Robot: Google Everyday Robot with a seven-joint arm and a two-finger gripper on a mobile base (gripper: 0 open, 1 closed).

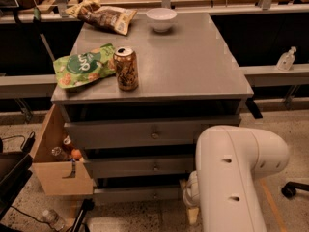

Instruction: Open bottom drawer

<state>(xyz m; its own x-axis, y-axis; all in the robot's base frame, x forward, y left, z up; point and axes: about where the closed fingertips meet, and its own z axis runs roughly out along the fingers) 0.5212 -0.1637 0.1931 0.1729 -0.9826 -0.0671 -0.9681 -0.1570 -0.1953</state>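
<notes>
The grey cabinet (159, 62) has three grey drawer fronts stacked on its front. The bottom drawer (137, 194) is the slimmest one, low near the floor, with a small round knob (155, 194) at its centre. Its front sits about flush with the drawer above. My white arm (236, 178) fills the lower right of the view. My gripper (189, 196) is at the end of the arm, low down at the right end of the bottom drawer, mostly hidden behind the arm.
On the cabinet top are a soda can (126, 69), a green snack bag (82, 65), a brown snack bag (104, 16) and a white bowl (161, 19). A cardboard box (55, 170) holding a few small things stands on the floor at the cabinet's left side. A bottle (50, 219) lies on the floor.
</notes>
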